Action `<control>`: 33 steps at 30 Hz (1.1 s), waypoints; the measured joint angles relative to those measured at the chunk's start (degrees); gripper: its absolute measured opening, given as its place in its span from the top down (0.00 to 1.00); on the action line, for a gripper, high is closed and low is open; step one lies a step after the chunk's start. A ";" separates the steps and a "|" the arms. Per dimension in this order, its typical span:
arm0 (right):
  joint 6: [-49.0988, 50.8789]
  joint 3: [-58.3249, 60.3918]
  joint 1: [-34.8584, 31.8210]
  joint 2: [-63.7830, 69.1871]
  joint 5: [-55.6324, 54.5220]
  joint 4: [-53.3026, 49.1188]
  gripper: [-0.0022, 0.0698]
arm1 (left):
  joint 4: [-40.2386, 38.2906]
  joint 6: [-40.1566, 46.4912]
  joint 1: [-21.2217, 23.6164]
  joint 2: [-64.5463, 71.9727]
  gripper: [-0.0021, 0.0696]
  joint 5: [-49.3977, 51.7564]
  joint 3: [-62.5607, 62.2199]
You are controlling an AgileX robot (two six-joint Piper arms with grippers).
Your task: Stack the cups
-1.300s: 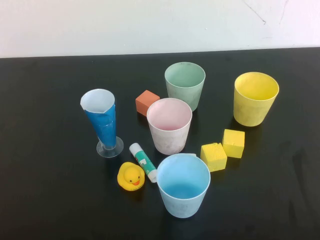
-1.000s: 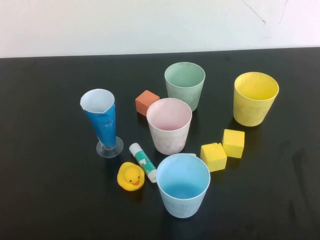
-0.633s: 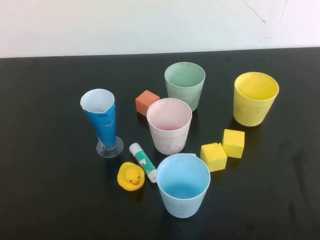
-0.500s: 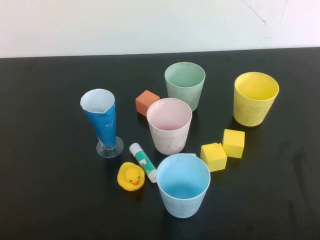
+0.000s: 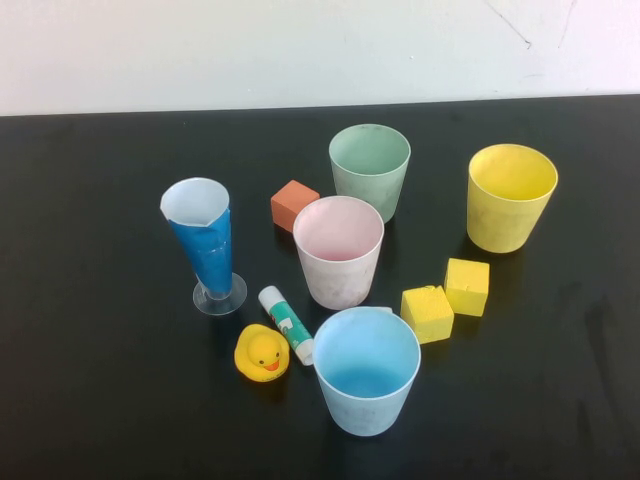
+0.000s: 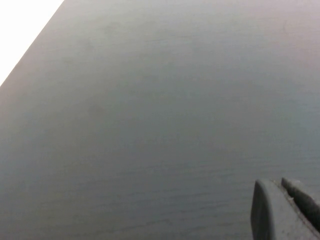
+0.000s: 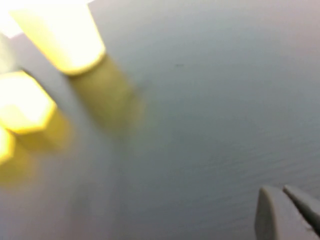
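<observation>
Four cups stand upright and apart on the black table in the high view: mint green at the back, pink in the middle, light blue at the front, yellow at the right. Neither arm shows in the high view. My left gripper shows only in the left wrist view, shut and empty over bare table. My right gripper shows only in the right wrist view, shut and empty, well apart from the yellow cup.
A tall blue glass with a clear foot stands at the left. An orange block, a glue stick, a rubber duck and two yellow blocks lie among the cups. The yellow blocks also show in the right wrist view.
</observation>
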 joint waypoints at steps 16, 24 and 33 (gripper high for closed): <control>-1.93 0.34 0.00 0.00 -2.30 19.22 0.97 | -0.85 -0.78 0.00 0.00 0.97 -4.76 0.10; -3.59 0.34 0.00 0.00 -4.01 19.49 0.97 | -36.56 -23.73 0.00 0.00 0.97 -6.55 0.10; -7.29 0.34 0.00 0.00 -3.16 19.58 0.97 | -47.02 -27.59 0.00 0.00 0.97 -7.91 0.10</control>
